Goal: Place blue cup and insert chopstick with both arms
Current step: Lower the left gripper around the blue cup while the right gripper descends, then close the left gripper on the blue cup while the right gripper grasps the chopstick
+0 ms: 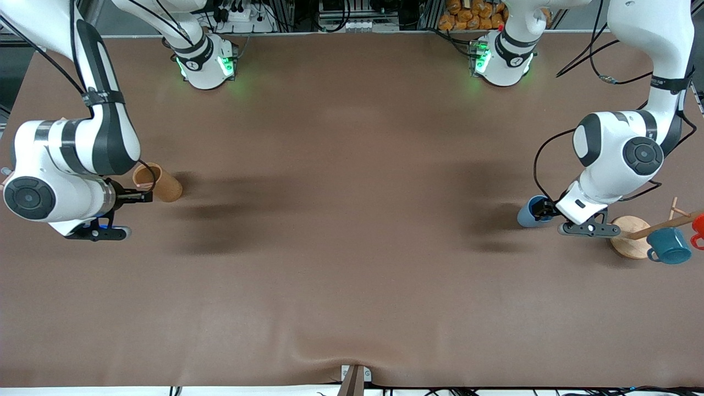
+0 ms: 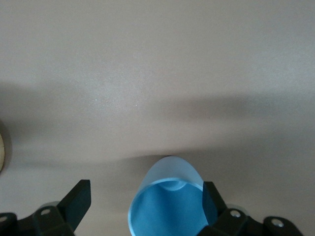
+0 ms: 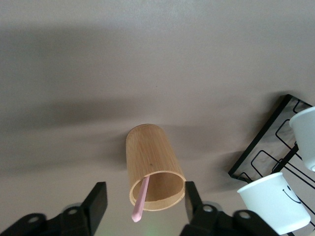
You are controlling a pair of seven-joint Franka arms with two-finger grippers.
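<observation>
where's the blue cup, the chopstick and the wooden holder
blue cup (image 2: 170,211), left wrist view, pale inner wall
chopstick (image 3: 140,201), right wrist view, mid shaft where it crosses the holder's rim
wooden holder (image 3: 150,160), right wrist view, outer side wall

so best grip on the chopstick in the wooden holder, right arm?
Probably its free top end. The chopstick leans inside the wooden holder, its tip poking past the rim, so only that end is reachable. Come from above the mouth with the right gripper, open fingers straddling the tip, and draw it out along its lean.
</observation>
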